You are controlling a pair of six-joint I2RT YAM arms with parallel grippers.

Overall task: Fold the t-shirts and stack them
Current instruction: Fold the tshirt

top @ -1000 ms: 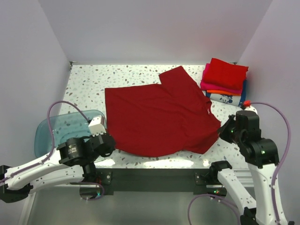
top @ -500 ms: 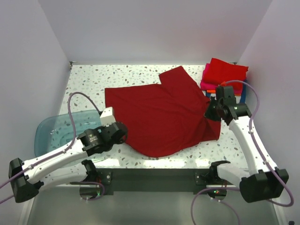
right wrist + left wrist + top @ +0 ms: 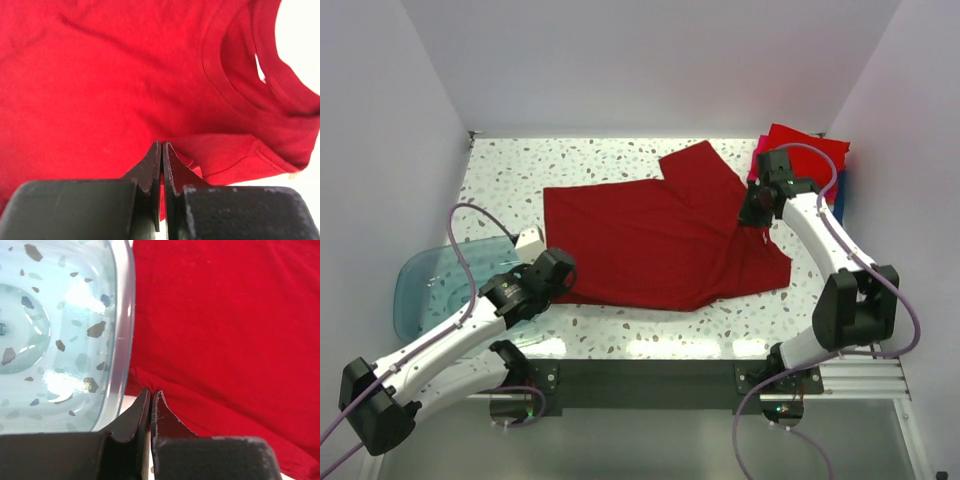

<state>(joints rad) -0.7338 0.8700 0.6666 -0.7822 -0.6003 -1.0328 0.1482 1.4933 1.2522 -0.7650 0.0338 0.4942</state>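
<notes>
A plain dark red t-shirt (image 3: 650, 235) lies spread across the middle of the table. My left gripper (image 3: 563, 270) is shut on its near left edge, beside the tub. In the left wrist view the jaws (image 3: 151, 392) pinch a fold of the red cloth (image 3: 225, 315). My right gripper (image 3: 752, 212) is shut on the shirt's right side near the collar. In the right wrist view the jaws (image 3: 162, 145) pinch cloth just below the collar (image 3: 235, 85). A stack of folded t-shirts (image 3: 810, 152), bright red on top, sits at the back right, partly hidden by my right arm.
A translucent blue plastic tub (image 3: 440, 285) stands at the near left, and its rim (image 3: 122, 315) touches the shirt's edge. White walls close in the left, back and right. The table's front edge runs just below the shirt.
My right gripper has moved far and left from the shirt's near right corner to the collar area. My left gripper has moved back a little, still holding the near left edge. The shirt's near edge has drawn back.
</notes>
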